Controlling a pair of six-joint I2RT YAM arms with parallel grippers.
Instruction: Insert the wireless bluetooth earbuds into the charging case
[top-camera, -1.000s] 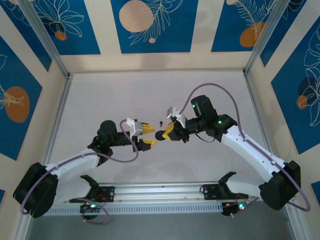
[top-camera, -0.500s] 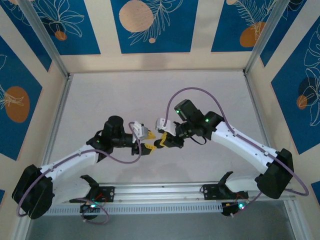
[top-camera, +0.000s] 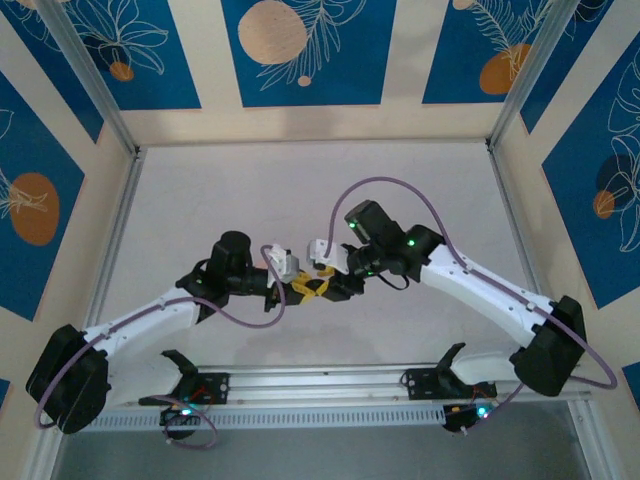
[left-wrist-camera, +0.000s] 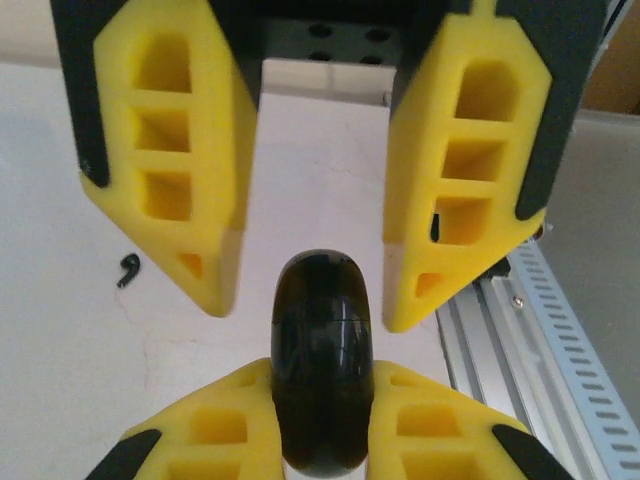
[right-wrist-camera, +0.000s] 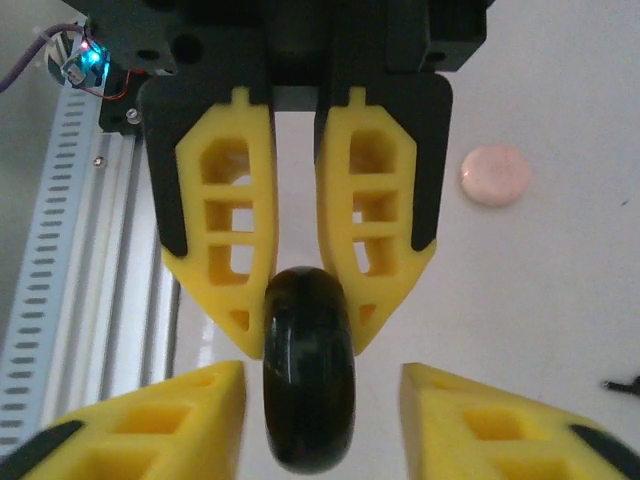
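- Black glossy round charging case (right-wrist-camera: 308, 390): clenched edge-on in my left pincer.
- Right pincer: released, jaws straddling the case.
- Tiny black stemmed earbud (left-wrist-camera: 128, 270): loose on the pale counter (left-wrist-camera: 80, 380), apart from the case.
- Risk, my judgement: an off-centre left squeeze could squirt the smooth case free.

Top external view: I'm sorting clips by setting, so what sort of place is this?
Likely a purpose-built robot test cell, not a home: a left arm and right arm bolted to an aluminium rail, a white table, and metal frame posts holding printed blue panels as walls.
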